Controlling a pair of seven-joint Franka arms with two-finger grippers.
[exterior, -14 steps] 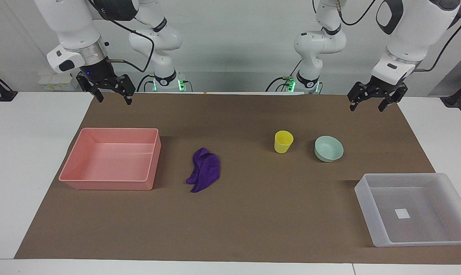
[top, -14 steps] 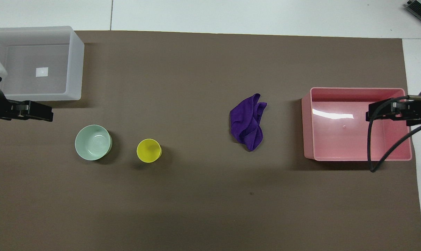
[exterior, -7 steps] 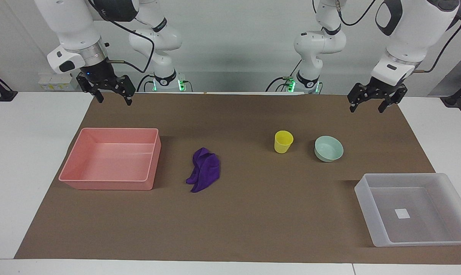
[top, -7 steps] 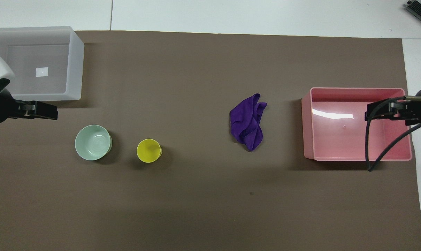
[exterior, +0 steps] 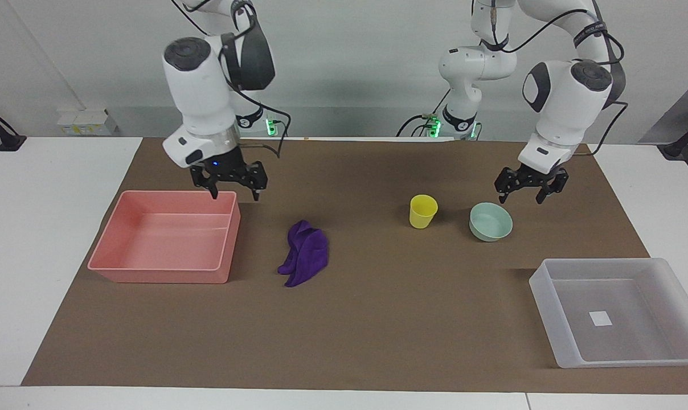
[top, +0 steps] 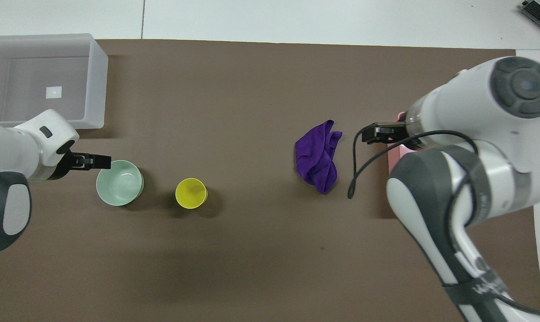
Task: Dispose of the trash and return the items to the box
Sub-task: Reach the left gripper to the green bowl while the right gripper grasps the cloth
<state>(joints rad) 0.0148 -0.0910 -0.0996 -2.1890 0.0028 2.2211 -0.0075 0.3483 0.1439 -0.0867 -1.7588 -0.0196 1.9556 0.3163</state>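
Observation:
The purple rag lies crumpled mid-table. The yellow cup stands upright beside the mint-green bowl. The translucent box sits at the left arm's end, farther from the robots, with nothing in it. My left gripper hangs open well above the bowl's rim on the side toward the left arm's end, holding nothing. My right gripper hangs open over the pink tray's corner on the rag's side, holding nothing.
The pink tray sits at the right arm's end with nothing in it; in the overhead view the right arm covers nearly all of it. A brown mat covers the table. White table shows at both ends.
The right arm swung in from the table's end and both arms came lower. The left gripper went down toward the bowl, the right gripper to the pink tray's corner. Both stayed open; no object moved.

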